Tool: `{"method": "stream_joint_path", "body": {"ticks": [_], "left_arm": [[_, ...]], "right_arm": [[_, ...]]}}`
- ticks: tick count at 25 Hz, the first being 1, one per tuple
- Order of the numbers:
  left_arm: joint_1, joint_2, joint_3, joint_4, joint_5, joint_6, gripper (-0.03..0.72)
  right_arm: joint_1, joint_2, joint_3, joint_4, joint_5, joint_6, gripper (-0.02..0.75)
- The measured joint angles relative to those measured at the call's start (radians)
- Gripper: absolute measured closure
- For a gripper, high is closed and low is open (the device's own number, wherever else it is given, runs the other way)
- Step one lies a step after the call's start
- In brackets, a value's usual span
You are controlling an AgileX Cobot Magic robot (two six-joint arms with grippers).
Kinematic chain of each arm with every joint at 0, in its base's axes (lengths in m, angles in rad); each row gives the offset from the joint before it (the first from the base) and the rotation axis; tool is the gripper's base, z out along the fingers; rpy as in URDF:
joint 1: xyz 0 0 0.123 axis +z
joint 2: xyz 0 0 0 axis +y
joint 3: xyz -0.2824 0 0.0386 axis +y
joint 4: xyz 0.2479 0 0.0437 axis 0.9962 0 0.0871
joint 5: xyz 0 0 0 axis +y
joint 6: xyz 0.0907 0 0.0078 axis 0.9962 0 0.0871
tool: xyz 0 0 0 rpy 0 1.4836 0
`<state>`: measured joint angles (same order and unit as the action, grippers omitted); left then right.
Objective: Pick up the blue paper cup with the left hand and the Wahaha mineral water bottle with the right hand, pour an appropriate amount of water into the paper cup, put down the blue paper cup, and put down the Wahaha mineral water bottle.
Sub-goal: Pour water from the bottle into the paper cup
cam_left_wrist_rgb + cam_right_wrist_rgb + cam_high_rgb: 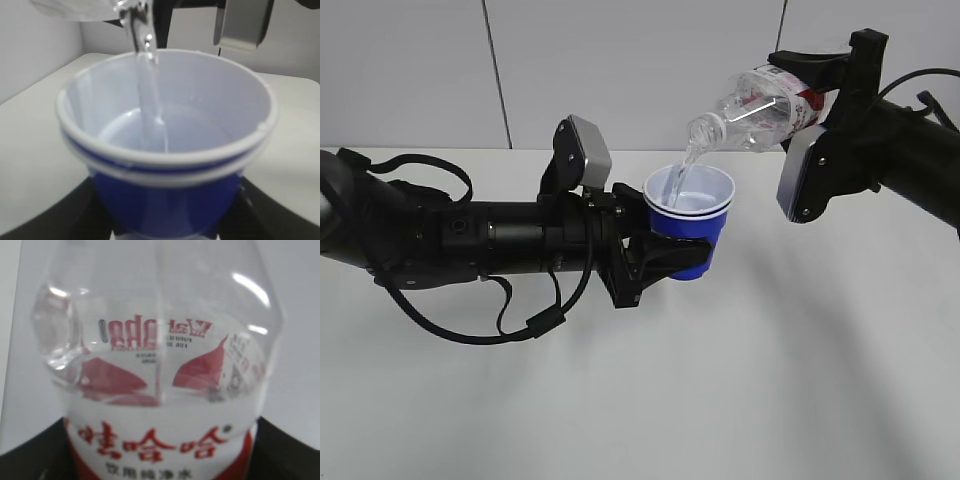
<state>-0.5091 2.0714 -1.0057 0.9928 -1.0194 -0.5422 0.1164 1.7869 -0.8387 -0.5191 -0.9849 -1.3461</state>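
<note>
The blue paper cup (689, 213) hangs upright above the white table, with my left gripper (675, 255) shut on its lower wall. In the left wrist view the cup (165, 200) fills the frame, its white inside holding a shallow pool of water (165, 132). The Wahaha mineral water bottle (760, 108) is tipped neck-down to the left, mouth just over the cup's rim. My right gripper (835, 90) is shut on the bottle's labelled part (160, 440). A thin stream of water (682, 172) falls from the mouth into the cup, also seen as a stream (145, 60) from the left wrist.
The white table (620, 400) lies below both arms, and a pale panelled wall (420, 70) stands behind. A black cable (500, 320) loops under my left arm. The right arm's grey wrist camera housing (805, 180) hangs just right of the cup.
</note>
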Motion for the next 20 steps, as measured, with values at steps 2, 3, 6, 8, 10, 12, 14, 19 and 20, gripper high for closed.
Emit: {"method": "stream_joint_path", "body": {"ticks": [2,3,6,8,10,12,14,19,20], "left_arm": [[0.000,0.000,0.000,0.002,0.000,0.000,0.263],[0.000,0.000,0.000,0.002,0.000,0.000,0.263],[0.000,0.000,0.000,0.003,0.000,0.000,0.263],[0.000,0.000,0.000,0.005,0.000,0.000,0.263],[0.000,0.000,0.000,0.005,0.000,0.000,0.263],[0.000,0.000,0.000,0.005,0.000,0.000,0.263],[0.000,0.000,0.000,0.007,0.000,0.000,0.263],[0.000,0.000,0.000,0.009,0.000,0.000,0.263],[0.000,0.000,0.000,0.009,0.000,0.000,0.263]], "right_arm": [[0.000,0.000,0.000,0.000,0.000,-0.003,0.268],[0.000,0.000,0.000,0.000,0.000,-0.008,0.268],[0.000,0.000,0.000,-0.002,0.000,-0.013,0.268],[0.000,0.000,0.000,-0.002,0.000,-0.013,0.268],[0.000,0.000,0.000,-0.002,0.000,-0.014,0.269],[0.000,0.000,0.000,-0.002,-0.002,-0.014,0.268],[0.000,0.000,0.000,-0.002,-0.004,-0.016,0.269],[0.000,0.000,0.000,-0.002,-0.005,-0.016,0.269],[0.000,0.000,0.000,-0.002,-0.005,-0.017,0.269]]}}
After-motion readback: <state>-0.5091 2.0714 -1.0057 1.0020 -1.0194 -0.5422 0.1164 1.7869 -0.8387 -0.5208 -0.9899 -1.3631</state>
